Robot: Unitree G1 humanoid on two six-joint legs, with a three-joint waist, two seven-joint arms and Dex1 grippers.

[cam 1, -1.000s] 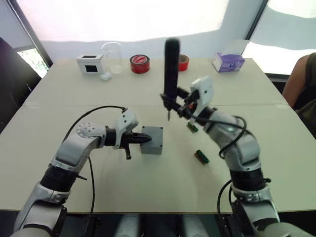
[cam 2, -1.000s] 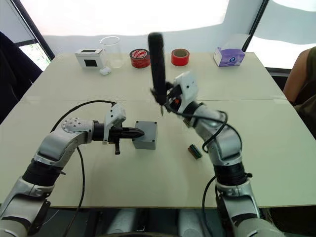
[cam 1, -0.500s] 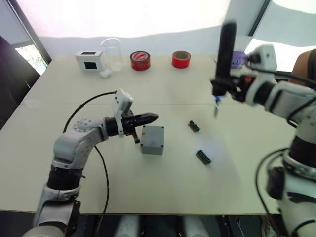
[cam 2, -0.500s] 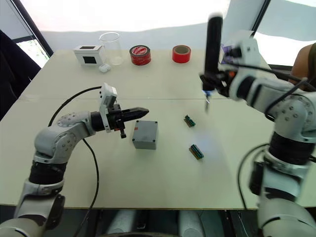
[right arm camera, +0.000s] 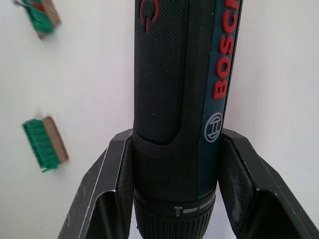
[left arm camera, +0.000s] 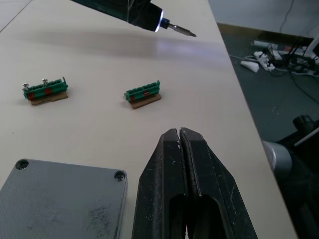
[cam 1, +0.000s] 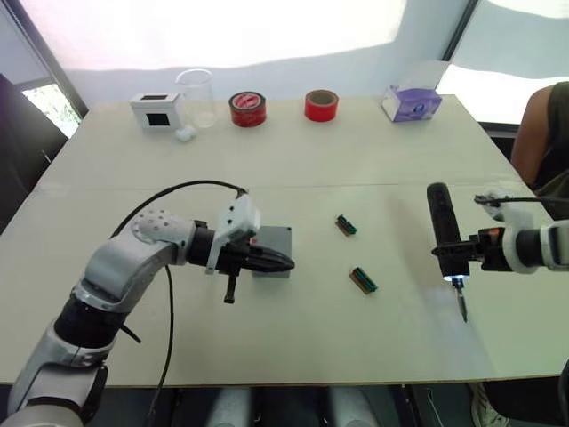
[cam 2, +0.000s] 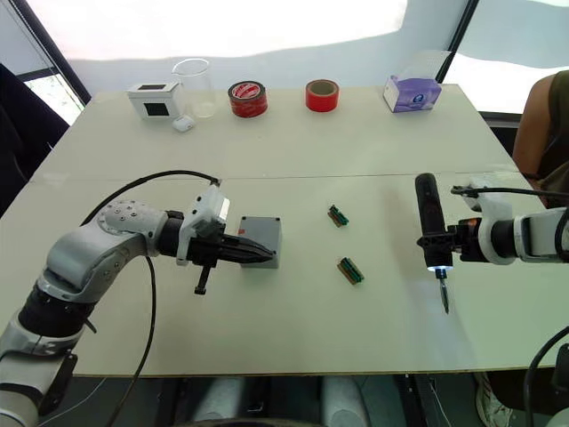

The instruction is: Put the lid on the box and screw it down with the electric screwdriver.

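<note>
From the head views, the box sits mid-table with its lid already on, the left gripper at its near edge, and the right gripper well off to the right clamping the screwdriver, bit down. The left wrist view shows the left fingers pressed together beside the lid. In the right wrist view both fingers pinch the screwdriver. Best practice, I judge: steady the box, then bring the bit squarely over a corner screw.

Our two arms over the table

Our left gripper reaches forward at mid-table, fingers pressed together; our right gripper, out at the right side, is clamped around the electric screwdriver.
</note>
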